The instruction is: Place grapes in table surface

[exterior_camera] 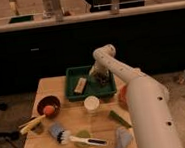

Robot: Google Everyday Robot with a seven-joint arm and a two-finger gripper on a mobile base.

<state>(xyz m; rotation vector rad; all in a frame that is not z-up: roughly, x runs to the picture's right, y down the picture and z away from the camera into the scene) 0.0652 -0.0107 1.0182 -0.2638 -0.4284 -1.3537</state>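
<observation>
The gripper [99, 76] is held low in the green tray [95, 90], mid-frame, jaws spread wide. The grapes [105, 79] are dimly seen under it, not yet on the worktop [52, 85]. If pinched off-centre, berries may be squashed or dropped.

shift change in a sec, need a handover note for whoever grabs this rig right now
pincer: open, down in the right side of the green tray, at the grapes; no grip visible.
grapes: in the tray, right of the tan block.
done: arm is reached to the grapes.
left: grasp them, lift out, set them on bare table surface.
</observation>
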